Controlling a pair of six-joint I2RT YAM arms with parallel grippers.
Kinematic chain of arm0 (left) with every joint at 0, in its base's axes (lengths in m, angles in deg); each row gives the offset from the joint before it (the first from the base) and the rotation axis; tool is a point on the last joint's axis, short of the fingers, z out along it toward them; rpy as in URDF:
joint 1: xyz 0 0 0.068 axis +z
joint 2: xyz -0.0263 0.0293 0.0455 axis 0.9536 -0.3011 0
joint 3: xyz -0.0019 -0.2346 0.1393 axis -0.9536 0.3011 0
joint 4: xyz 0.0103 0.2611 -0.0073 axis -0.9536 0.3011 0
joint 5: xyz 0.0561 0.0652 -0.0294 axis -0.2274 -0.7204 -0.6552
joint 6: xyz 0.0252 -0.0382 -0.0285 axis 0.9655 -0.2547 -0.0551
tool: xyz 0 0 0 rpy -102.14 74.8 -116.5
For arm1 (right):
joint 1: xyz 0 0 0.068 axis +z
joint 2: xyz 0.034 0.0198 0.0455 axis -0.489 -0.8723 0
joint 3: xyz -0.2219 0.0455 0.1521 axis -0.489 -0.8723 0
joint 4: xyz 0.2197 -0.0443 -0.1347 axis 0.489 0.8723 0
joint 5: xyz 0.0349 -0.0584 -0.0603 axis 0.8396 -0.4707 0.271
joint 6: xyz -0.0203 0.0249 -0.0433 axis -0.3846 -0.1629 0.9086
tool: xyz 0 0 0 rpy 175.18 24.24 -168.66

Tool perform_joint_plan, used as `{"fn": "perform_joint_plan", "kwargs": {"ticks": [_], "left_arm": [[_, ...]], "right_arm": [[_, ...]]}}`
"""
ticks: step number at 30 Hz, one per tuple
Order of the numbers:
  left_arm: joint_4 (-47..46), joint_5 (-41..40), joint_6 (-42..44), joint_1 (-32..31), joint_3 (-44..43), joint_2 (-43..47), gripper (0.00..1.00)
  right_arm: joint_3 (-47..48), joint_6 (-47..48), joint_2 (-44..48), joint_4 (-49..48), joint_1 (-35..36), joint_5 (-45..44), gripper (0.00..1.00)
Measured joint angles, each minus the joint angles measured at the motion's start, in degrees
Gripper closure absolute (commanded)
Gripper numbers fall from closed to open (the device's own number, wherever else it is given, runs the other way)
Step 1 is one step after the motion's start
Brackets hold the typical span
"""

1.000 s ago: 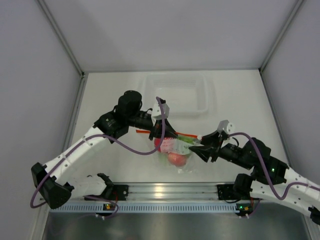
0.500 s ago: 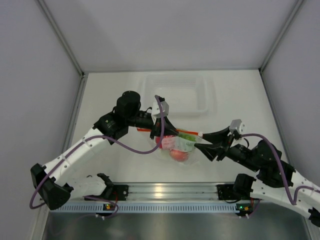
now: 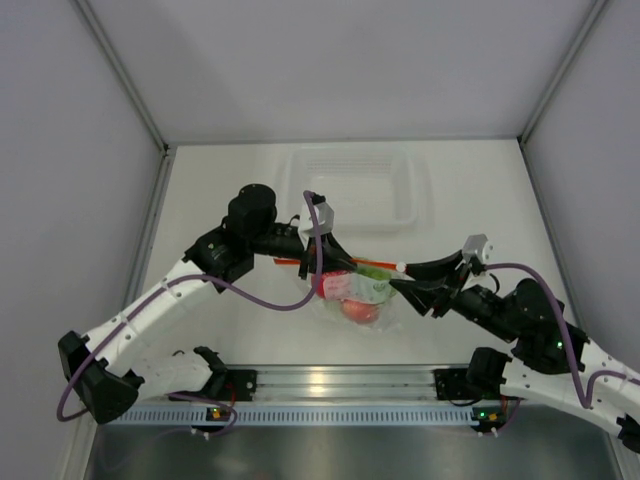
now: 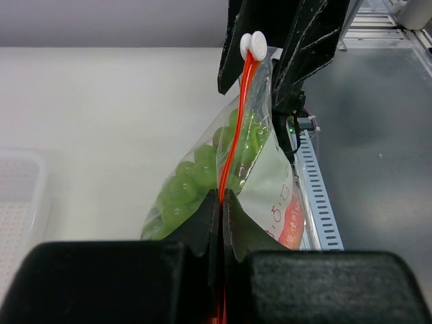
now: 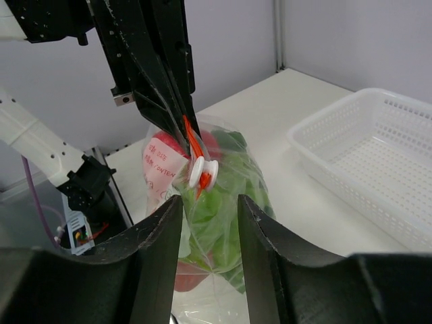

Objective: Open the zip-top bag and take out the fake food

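Observation:
The zip-top bag hangs between both grippers just above the table. My left gripper is shut on its orange-red zip strip, pinching it partway along. The white slider sits at the strip's far end, by my right gripper. That gripper is open; its fingers straddle the bag's end with the slider just beyond the tips. Inside I see green grapes, green lettuce, a red tomato and a pinkish-red fruit.
The rigid clear tray stands at the back of the table, behind the bag; its perforated wall shows in the right wrist view. The aluminium rail with the arm bases runs along the near edge.
My right arm drew back to the right and its gripper now stands open around the bag's slider end. The left gripper stayed in place, still holding the strip.

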State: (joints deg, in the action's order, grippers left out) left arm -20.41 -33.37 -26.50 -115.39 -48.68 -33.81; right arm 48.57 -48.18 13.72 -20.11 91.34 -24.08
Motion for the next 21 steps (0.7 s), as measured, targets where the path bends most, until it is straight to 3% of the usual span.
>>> {"fn": "perform_joint_plan", "kwargs": {"ticks": [4,7,15,21], "left_arm": [[-0.2,0.3,-0.2,0.0,0.4,0.3,1.0],[-0.3,0.4,-0.3,0.0,0.5,0.3,1.0],[-0.5,0.2,-1.1,0.0,0.6,0.3,1.0],[-1.3,0.1,-2.0,0.0,0.6,0.3,1.0]], "right_arm": [[0.0,-0.1,0.0,0.0,0.0,-0.1,0.62],[0.2,-0.4,0.0,0.0,0.0,-0.1,0.69],[2.3,-1.6,-0.8,-0.5,0.0,2.4,0.6],[2.9,-2.5,-1.6,-0.8,0.0,4.1,0.76]]}}
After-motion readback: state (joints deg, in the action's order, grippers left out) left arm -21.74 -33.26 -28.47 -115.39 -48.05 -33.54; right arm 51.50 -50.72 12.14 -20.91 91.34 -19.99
